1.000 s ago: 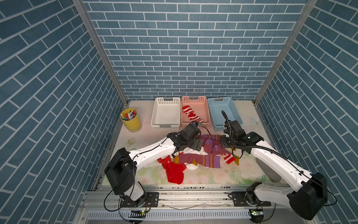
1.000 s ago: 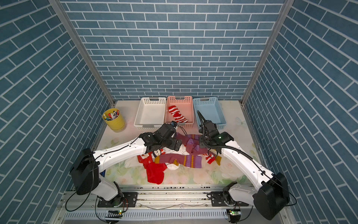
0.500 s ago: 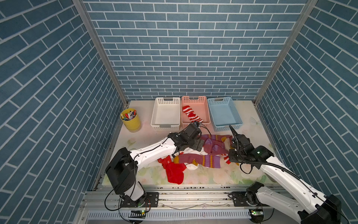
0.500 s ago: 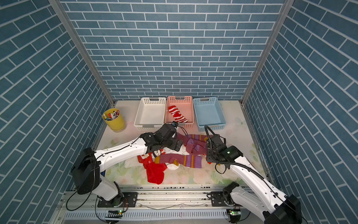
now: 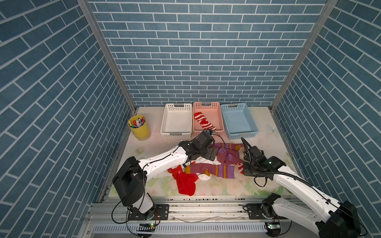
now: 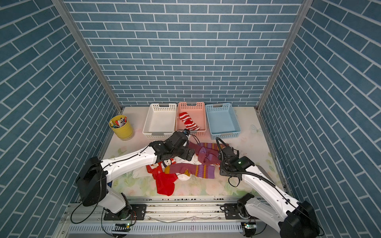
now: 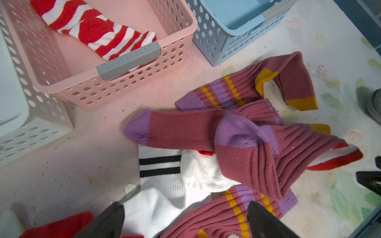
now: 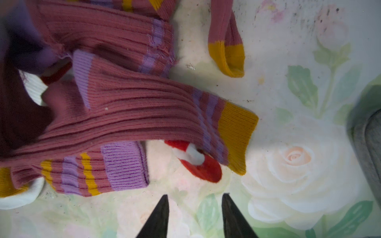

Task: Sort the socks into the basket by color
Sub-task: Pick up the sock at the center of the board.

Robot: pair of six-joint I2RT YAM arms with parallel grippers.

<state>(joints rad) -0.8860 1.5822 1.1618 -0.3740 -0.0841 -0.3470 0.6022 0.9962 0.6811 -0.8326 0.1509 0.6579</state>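
Observation:
A heap of socks lies mid-table in both top views: mauve-purple socks (image 5: 226, 153) (image 6: 204, 156) with mustard bands, a white sock with black bands (image 7: 159, 167), and a red snowman sock (image 5: 185, 181). One red-white striped sock (image 5: 203, 121) lies in the pink basket (image 5: 216, 115). Another striped sock's toe (image 8: 198, 162) pokes out from under a mauve cuff. My left gripper (image 7: 185, 218) hangs open wide over the white and mauve socks. My right gripper (image 8: 195, 197) is open with only mat between its fingertips, just short of that striped toe.
A white basket (image 5: 176, 121) and a blue basket (image 5: 237, 121) flank the pink one at the back, both with no socks in them. A yellow cup of pens (image 5: 139, 127) stands at the back left. A grey pad (image 8: 369, 144) lies beside the right gripper. The flowered mat (image 5: 226, 187) covers the table.
My right arm has drawn back from near the blue basket and come down at the heap's right edge, its jaws narrowing a little. The left arm has stayed put.

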